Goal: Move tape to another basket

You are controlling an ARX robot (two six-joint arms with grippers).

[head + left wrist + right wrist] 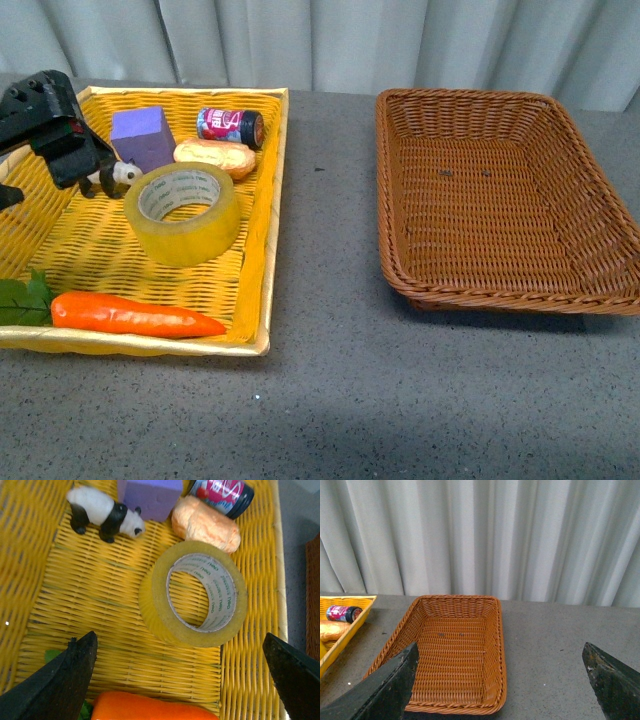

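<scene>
The tape (190, 235), a thick translucent yellow roll with a white printed core, lies tilted in the middle of the yellow basket (268, 250). In the left wrist view the tape (152, 605) sits just beyond my open, empty left gripper (180, 637), apart from both fingers. In the front view the left gripper (60, 170) hovers over the yellow basket's left side, beside the tape. The brown wicker basket (480, 200) stands empty on the right. My right gripper (500, 647) is open and empty, above the table near the brown basket (497, 645); it does not show in the front view.
The yellow basket also holds a carrot (130, 315), a purple block (145, 135), a bread roll (215, 155), a small can (230, 125) and a panda figure (102, 512). Grey tabletop (330, 300) separates the baskets. A curtain hangs behind.
</scene>
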